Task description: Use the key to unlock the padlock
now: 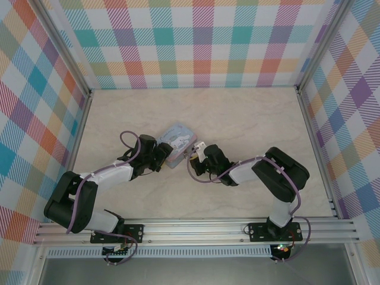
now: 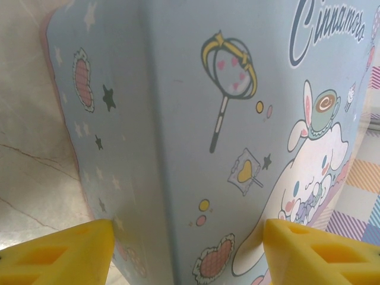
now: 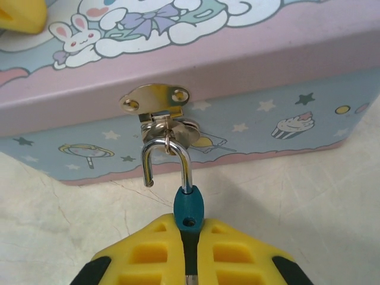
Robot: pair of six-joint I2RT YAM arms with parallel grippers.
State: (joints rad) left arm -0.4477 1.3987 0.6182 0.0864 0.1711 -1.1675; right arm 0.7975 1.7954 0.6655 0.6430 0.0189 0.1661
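Observation:
The padlock has a teal body and a thin silvery shackle. The shackle stands open, one end free, and hangs through the ring of the brass hasp on the pale blue cartoon tin. My right gripper is shut on the padlock's body, edge-on between the yellow fingers. A silvery sliver shows below the body; I cannot tell whether it is the key. My left gripper holds the tin, one yellow finger on each side. From above, both grippers meet at the tin.
The tin lies mid-table on the pale marble-patterned top. Checked walls close in the back and both sides. A metal rail runs along the near edge by the arm bases.

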